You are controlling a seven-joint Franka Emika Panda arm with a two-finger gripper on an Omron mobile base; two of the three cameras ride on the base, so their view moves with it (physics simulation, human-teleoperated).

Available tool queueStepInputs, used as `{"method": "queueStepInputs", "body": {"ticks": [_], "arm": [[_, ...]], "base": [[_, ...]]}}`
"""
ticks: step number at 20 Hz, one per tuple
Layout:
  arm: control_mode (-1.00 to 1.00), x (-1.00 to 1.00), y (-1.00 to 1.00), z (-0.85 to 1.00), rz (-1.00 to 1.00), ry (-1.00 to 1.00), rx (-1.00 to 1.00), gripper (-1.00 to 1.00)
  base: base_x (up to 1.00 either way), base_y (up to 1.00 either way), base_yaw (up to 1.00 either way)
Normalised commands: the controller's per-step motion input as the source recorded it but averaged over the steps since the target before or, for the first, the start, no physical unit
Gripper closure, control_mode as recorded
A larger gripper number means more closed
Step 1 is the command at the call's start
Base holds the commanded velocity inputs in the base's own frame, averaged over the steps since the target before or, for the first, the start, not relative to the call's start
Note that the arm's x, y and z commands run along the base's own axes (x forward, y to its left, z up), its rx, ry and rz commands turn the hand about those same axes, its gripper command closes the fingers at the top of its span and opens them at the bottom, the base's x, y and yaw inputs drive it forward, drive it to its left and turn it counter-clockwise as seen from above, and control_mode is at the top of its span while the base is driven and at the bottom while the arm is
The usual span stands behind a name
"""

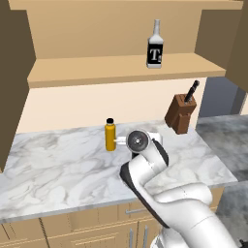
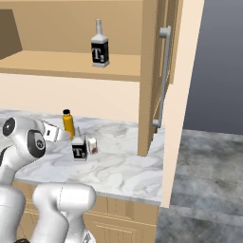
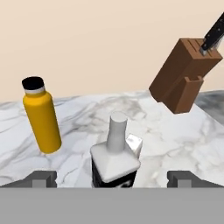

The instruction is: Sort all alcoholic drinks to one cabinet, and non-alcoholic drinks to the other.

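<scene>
Claw (image 3: pixel 111 179) wide open, fingers short of T bottle (image 3: pixel 114 162) on table (image 3: pixel 175 135), nothing gripped, orange bottle (image 3: pixel 41 116) nearby, 2nd T bottle (image 1: pixel 155 46) on shelf (image 1: pixel 97 68)

Counter (image 1: pixel 58 164): white marble veined grey, polished. Wide cabinet (image 1: pixel 121 68) and narrow cabinet (image 2: pixel 151 71): light-tan wood, matt; grey metal-looking bar handle (image 2: pixel 163 76). Knife block (image 1: pixel 181 114): dark brown wood. Orange bottle (image 3: pixel 42 118): smooth, slight sheen, black cap. Shelf "T" bottle (image 1: pixel 155 47) and near "T" bottle (image 3: pixel 115 162): pale, smooth, black labels.
</scene>
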Motion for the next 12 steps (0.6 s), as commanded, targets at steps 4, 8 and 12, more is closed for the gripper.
{"method": "queueStepInputs", "body": {"ticks": [4,8,12], "arm": [[-1.00,0.37,-0.24,-0.04,0.00,0.00,0.04,-1.00],[-1.00,0.31,-0.26,-0.03,0.00,0.00,0.05,-1.00],[-1.00,0.30,-0.06,-0.16,0.00,0.00,0.01,-1.00]], "base": [[0.00,0.00,0.00],[0.00,0.00,0.00],[0.00,0.00,0.00]]}}
